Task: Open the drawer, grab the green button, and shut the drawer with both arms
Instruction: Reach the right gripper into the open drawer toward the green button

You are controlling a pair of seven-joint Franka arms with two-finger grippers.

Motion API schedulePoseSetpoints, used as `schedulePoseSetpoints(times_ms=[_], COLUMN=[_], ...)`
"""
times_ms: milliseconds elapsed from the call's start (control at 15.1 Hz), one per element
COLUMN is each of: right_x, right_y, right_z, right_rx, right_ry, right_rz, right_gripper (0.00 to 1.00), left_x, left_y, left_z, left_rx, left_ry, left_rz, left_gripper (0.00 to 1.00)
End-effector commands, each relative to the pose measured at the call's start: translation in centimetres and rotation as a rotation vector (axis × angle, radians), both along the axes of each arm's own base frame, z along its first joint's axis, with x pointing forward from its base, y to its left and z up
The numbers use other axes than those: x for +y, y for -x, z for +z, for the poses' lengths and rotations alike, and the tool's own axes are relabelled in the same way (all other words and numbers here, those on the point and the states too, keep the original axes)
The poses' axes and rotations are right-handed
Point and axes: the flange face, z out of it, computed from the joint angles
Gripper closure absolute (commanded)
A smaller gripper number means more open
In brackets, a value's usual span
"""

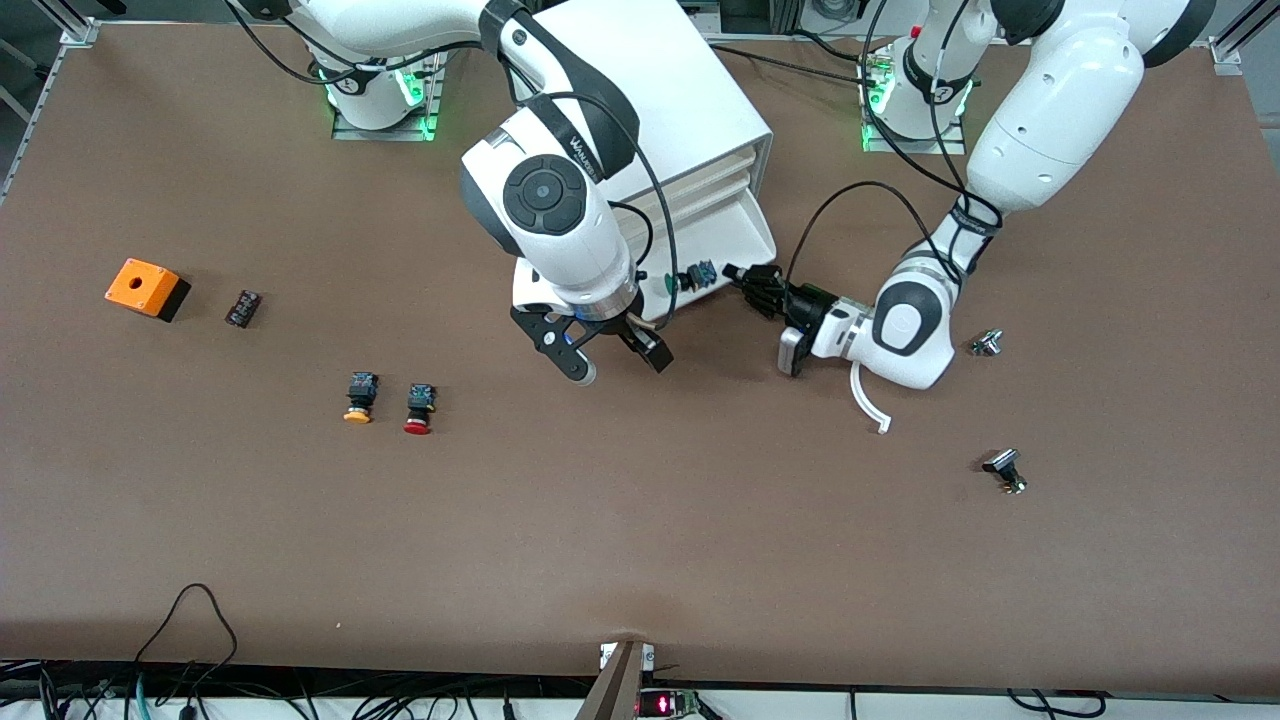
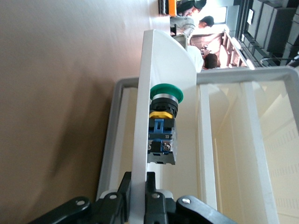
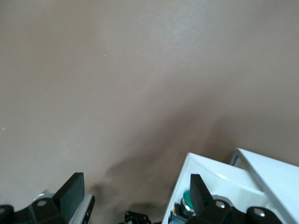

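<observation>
While nearest the front camera hovers the right gripper (image 1: 610, 352), jaws spread wide over bare table just beside the pulled-out drawer (image 1: 745, 232), farther back pinches the drawer's front wall the left gripper (image 1: 752, 284), and inside that drawer lies the button (image 1: 690, 280).

light: bright, even overhead | shadows: soft beneath arms | glare: cabinet (image 1: 690, 110) top washed white | blur: near wrist-view fingers
</observation>
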Motion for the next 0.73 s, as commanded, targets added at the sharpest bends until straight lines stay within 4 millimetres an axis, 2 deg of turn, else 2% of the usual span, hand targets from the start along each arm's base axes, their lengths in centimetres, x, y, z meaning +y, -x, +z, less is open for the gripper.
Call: schedulePoseSetpoints(times_ms=[0,199,266,332,398,531,664], right_x=[1.5,2.7,3.9,5.2,6.2,7.0,7.8], right_y=[-0.1,0.2,0.8,1.7,2.3,2.8,3.5], right_z=[1.3,1.7,1.0,0.2,-0.6,-2.4,-4.2], right_rx=[-0.037,-0.063,-0.062,-0.062,-0.058,-0.041,-0.017], right_ry=[-0.040,-0.083,-0.094,-0.103,-0.104,-0.100,-0.084], right_rz=[-0.045,-0.090,-0.108,-0.119,-0.123,-0.145,-0.158], right_gripper=[0.00,0.00,0.00,0.00,0.00,0.00,0.00], left_x=[1.0,1.7,1.7,1.8,1.9,2.3,2.7], left_y=[-2.4,-3.3,-3.4,-3.4,-3.6,-4.0,-4.9], left_z=[0.7,0.7,0.8,0.9,1.1,1.6,4.1], left_rx=[-0.015,-0.021,-0.014,-0.005,-0.005,0.006,0.030], left_ry=[-0.047,-0.059,-0.064,-0.069,-0.072,-0.082,-0.136], left_rz=[0.006,0.018,0.020,0.025,0.027,0.038,0.044], left_gripper=[1.00,1.00,0.91,0.33,0.00,0.00,0.00])
